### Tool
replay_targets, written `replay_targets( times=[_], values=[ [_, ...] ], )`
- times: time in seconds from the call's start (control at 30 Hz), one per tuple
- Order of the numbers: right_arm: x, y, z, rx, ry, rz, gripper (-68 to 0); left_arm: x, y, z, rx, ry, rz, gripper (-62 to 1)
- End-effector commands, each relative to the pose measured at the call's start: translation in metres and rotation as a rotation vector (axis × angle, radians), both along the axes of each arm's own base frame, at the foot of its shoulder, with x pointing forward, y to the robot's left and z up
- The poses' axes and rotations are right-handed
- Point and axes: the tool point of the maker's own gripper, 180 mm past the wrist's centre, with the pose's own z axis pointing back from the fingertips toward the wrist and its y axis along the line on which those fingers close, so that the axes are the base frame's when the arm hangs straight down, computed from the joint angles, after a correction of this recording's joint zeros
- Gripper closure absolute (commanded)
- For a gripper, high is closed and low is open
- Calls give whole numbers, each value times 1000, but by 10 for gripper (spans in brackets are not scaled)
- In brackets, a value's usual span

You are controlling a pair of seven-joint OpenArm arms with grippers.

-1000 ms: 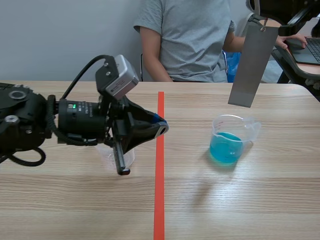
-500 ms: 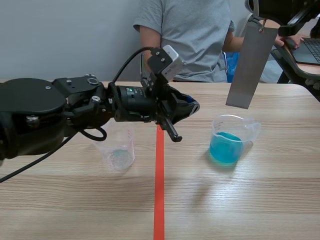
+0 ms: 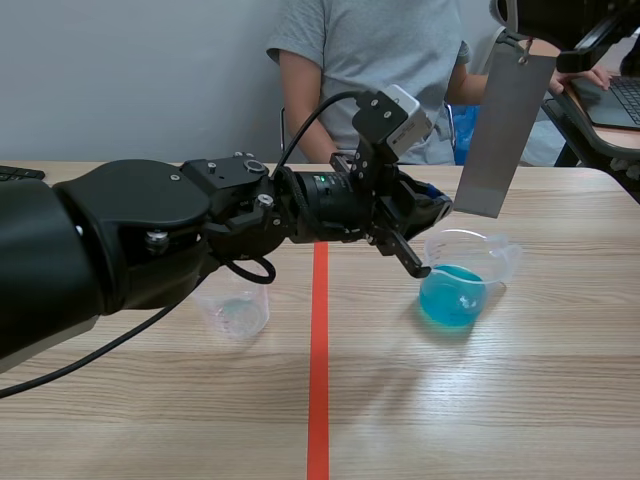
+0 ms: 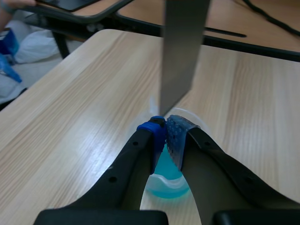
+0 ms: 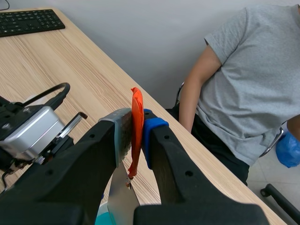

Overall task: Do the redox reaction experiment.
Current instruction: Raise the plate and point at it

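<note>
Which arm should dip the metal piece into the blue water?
Right. The right claw holds the metal strip, hanging just above the beaker of blue liquid. The left claw is shut and empty, by the beaker.

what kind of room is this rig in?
Likely an office-type room used as a robot test bench, not a wet lab: wood-grain table with a tape line, a keyboard, and a person seated across. Only the two beakers, one with blue liquid, and the metal strip in the right claw suggest chemistry.

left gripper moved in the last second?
Yes. The left gripper crossed the orange-red tape line from its left to its right, ending well above the beaker of blue liquid.
</note>
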Motion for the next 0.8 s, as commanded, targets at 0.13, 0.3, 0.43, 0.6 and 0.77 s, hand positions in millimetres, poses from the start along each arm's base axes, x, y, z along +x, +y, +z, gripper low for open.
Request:
replay_targets(
  times=[0.13, 0.3, 0.43, 0.6, 0.77],
  values=[
    [-1, -2, 10, -1, -28, 7, -13, 8, -2, 14, -21, -41, 23, -51],
    [-1, -2, 10, -1, -28, 7, -13, 8, -2, 14, -20, -39, 20, -51],
    [-1, -2, 10, -1, -28, 7, -13, 8, -2, 14, -20, -39, 19, -51],
    [-1, -2, 10, -1, -28, 7, -13, 7, -3, 14, -20, -37, 15, -51],
    [-1, -2, 10, -1, -28, 7, -13, 7, -3, 14, -20, -37, 15, -51]
  ],
)
